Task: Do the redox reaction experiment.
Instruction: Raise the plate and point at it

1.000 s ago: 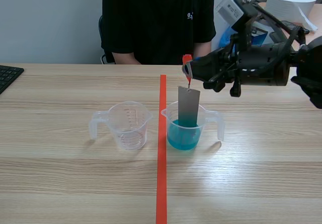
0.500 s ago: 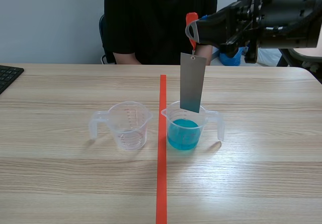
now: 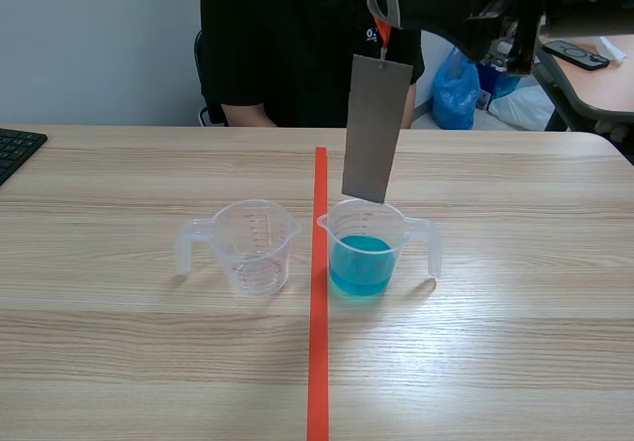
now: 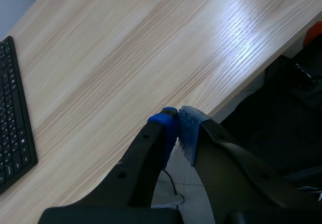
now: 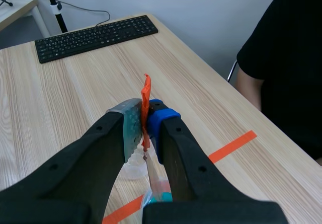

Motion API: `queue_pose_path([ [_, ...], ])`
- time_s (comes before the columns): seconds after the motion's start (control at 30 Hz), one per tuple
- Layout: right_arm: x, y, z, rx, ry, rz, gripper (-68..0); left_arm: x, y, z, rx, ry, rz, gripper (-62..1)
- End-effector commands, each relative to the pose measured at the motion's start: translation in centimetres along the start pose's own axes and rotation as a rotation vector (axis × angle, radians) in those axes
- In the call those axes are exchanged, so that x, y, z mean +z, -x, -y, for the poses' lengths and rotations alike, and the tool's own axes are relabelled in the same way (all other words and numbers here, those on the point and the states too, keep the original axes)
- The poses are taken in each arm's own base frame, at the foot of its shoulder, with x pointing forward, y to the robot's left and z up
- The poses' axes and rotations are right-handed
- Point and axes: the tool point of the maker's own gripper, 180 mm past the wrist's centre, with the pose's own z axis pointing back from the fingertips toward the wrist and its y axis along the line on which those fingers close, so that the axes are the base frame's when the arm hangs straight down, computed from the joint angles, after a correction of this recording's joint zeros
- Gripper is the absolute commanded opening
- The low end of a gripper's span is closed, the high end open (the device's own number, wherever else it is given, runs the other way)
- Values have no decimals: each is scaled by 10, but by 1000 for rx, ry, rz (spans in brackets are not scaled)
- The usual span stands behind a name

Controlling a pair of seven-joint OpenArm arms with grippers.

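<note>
A grey metal strip (image 3: 376, 129) hangs from an orange-red tag (image 3: 377, 5), tilted, with its lower end just above the rim of the beaker of blue liquid (image 3: 364, 249). My right gripper (image 3: 381, 0), raised at the top of the scene, is shut on the tag (image 5: 145, 105); the strip's top (image 5: 151, 171) shows below its fingers. An empty clear beaker (image 3: 253, 246) stands left of the tape line. My left gripper (image 4: 177, 126) is shut on nothing, over the table's edge, out of the scene view.
A person in a black shirt (image 3: 297, 40) sits across the table. A black keyboard (image 3: 15, 151) lies at the far left edge, also seen in both wrist views (image 4: 12, 123) (image 5: 95, 35). A blue bag (image 3: 458, 89) sits behind the table.
My right gripper has risen with the tag, lifting the metal strip out of the blue liquid until its lower end hangs just above the beaker's rim.
</note>
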Motion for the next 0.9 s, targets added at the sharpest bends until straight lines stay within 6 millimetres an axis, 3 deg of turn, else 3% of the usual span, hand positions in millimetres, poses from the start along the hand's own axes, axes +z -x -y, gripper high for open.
queue_pose_path([
  [0.0, 5, -15, 2, 30, 7, 38, -660, 1, -3, -4, -6, -10, 14, -569],
  [0.53, 5, -15, 2, 30, 6, 34, -660, -5, -3, -13, -23, 32, 31, -569],
  [0.67, 5, -15, 2, 30, 6, 35, -660, -19, -10, -29, -13, 59, 81, -569],
  [0.87, 5, -15, 2, 30, 6, 36, -660, -55, -26, -54, -5, 180, 149, -569],
])
